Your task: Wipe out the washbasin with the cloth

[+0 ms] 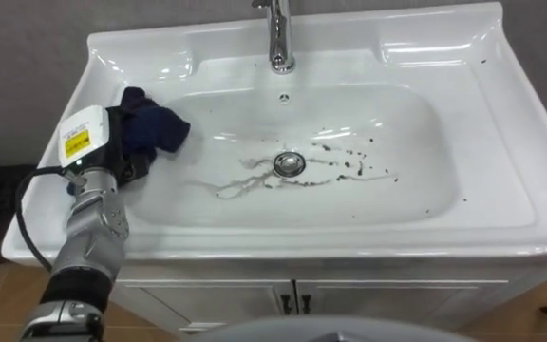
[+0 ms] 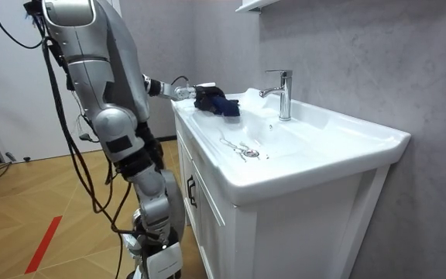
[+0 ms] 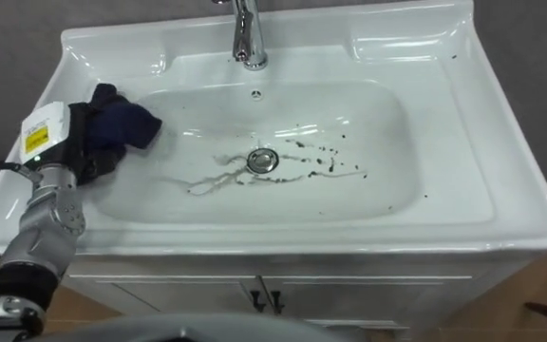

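Observation:
A white basin (image 1: 501,142) (image 3: 463,133) sits in a cabinet, with a chrome tap (image 1: 279,38) (image 3: 246,38) at the back and a round drain (image 1: 290,163) (image 3: 262,160) in the middle. Dark specks and wet streaks (image 1: 345,161) lie around the drain. A dark blue cloth (image 1: 155,128) (image 3: 122,123) rests at the bowl's left edge, and my left hand (image 1: 122,142) (image 3: 88,142) is shut on it. In the room view I stand at the cabinet's front, left arm reaching to the cloth (image 2: 217,102).
The basin's rim has a raised back ledge (image 1: 425,38) beside the tap. Cabinet doors with dark handles (image 1: 292,302) are below. A grey wall stands behind, wood floor underneath.

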Controlling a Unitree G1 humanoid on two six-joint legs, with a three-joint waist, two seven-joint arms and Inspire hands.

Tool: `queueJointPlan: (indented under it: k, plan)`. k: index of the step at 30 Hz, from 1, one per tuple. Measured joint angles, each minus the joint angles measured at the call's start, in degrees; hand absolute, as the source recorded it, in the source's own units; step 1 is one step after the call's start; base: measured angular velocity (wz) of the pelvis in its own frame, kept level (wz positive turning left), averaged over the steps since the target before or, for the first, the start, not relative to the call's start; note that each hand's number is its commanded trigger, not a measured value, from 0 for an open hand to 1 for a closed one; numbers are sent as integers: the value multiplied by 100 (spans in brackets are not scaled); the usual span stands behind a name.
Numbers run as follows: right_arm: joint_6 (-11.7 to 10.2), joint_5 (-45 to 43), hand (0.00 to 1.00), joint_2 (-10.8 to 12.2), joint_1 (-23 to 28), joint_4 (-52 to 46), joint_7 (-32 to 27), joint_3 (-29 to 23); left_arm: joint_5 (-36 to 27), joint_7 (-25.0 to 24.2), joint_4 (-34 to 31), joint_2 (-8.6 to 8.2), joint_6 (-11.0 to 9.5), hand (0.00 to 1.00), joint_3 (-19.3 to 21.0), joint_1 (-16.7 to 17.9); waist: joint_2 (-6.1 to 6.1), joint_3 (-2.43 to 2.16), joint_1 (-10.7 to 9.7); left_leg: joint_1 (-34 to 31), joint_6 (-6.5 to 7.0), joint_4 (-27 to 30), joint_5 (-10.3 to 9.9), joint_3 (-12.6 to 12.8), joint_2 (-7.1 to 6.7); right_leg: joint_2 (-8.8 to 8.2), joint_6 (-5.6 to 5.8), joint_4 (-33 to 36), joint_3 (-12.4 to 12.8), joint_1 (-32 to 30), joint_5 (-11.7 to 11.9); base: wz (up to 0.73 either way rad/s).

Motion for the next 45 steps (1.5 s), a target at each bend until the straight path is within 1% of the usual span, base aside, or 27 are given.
queueJointPlan:
  k: [9, 11, 15, 16, 18, 21, 23, 24, 25, 26, 27, 28, 30, 31, 34, 36, 37, 42, 45]
  plan:
    - [-12, 19, 0, 11, -54, 15, -16, 0, -93, 113, 18, -80, 0, 100, 15, -8, 0, 1, 2, -1, 0, -5, 0, -22, -5, -41, 3, 0, -34, 18, -2, 1]
    - [-29, 23, 0, 11, -75, 6, -31, 9, -305, 114, 17, -108, -2, 100, 12, -19, 7, 5, 17, -7, 0, -5, 0, -20, -8, -42, 5, 0, -61, 15, -3, 4]
    - [-148, 103, 0, -5, -156, -8, -37, 29, -1076, 106, 17, -111, -10, 100, 32, -49, 14, 9, 50, -16, 0, -3, 0, -31, -8, -45, 5, 0, -60, 12, -3, 1]
    - [-153, 105, 0, -12, -158, -8, -36, 64, -1230, 95, 14, -109, -25, 100, 35, -58, 20, 12, 53, -35, 0, 0, 0, -76, -13, -48, 6, -3, -89, 14, -4, 9]
    - [-179, 139, 0, -25, -163, -8, -35, 137, -1339, 16, 11, -110, -31, 100, 15, -124, 21, 13, 47, -91, 0, 16, 0, -176, -23, -64, 10, -9, -163, 2, -6, 22]
    - [-284, 145, 0, -33, -203, -8, -47, 261, -1571, -187, -30, -104, -31, 100, 47, -254, 31, 23, 55, -198, -1, 96, -1, -213, -27, -78, 13, -7, -246, -52, -8, 20]
    - [-318, 188, 0, -38, -204, -32, -76, 300, -1678, -328, -279, -101, -9, 100, 109, -224, 35, 24, 54, -307, -1, 117, -1, -245, -26, -86, 10, -6, -308, -115, -13, 14]
    - [-331, 210, 0, -42, -204, -46, -93, 296, -1759, -428, -474, -89, -5, 100, 124, -172, 38, 34, 48, -393, -1, 151, -1, -313, -30, -93, 10, -6, -365, -182, -12, 23]
    - [-349, 235, 0, -59, -221, -49, -94, 296, -1835, -500, -649, -87, 4, 100, 123, -140, 44, 74, 53, -477, -1, 204, -1, -347, -37, -106, 12, 1, -404, -234, -10, 25]
    - [-388, 240, 0, -65, -224, -49, -96, 298, -1907, -531, -730, -85, 15, 100, 123, -129, 39, 92, 54, -515, -1, 228, -1, -366, -43, -114, 12, 7, -428, -253, -10, 19]
    - [-450, 249, 0, -69, -226, -51, -107, 317, -1979, -584, -886, -77, 54, 100, 121, -106, 43, 96, 62, -577, -1, 231, -1, -389, -47, -118, 13, 17, -458, -314, -10, 16]
    - [-518, 256, 0, -70, -224, -54, -141, 366, -1969, -636, -988, -68, 72, 100, 118, -100, 41, 112, 66, -622, -1, 234, -1, -430, -52, -120, 13, 9, -482, -338, -10, 14]
    - [-608, 254, 0, -73, -224, -52, -162, 369, -1844, -687, -1255, -66, 121, 100, 121, -17, 44, 117, 69, -694, -1, 250, -1, -476, -61, -125, 13, 9, -508, -387, -10, 11]
    - [-669, 256, 0, -78, -223, -52, -163, 368, -1703, -745, -1430, -65, 124, 100, 119, 26, 54, 139, 69, -734, 0, 268, 0, -497, -72, -134, 14, 13, -544, -395, -10, 10]
    - [-823, 369, 0, -78, -208, -30, -169, 434, -1653, -795, -1750, -65, 128, 100, 101, 91, 32, 176, 56, -760, 0, 268, 0, -553, -85, -135, 15, -1, -570, -390, -10, 9]
    - [-885, 483, 0, -89, -203, -19, -178, 516, -1652, -794, -1924, -64, 151, 100, 66, 93, 8, 192, 53, -782, 0, 267, 0, -606, -94, -137, 16, -11, -573, -399, -11, 8]
    - [-921, 508, 0, -93, -200, -3, -178, 523, -1652, -792, -2046, -51, 157, 100, 14, 92, 8, 192, 28, -812, 0, 274, 0, -631, -103, -151, 18, -13, -633, -406, -11, 12]
    - [-1038, 638, 0, -102, -123, -7, -179, 525, -1653, -758, -2508, -33, 130, 100, -34, 92, -16, 190, -21, -814, 0, 265, -1, -641, -106, -159, 25, -3, -707, -394, -14, 4]
    - [-1070, 691, 0, -105, -106, -10, -173, 580, -1654, -651, -2629, 37, 100, 100, -187, 91, -27, 195, -117, -828, 0, 260, -1, -655, -102, -157, 26, 4, -725, -364, -13, 5]
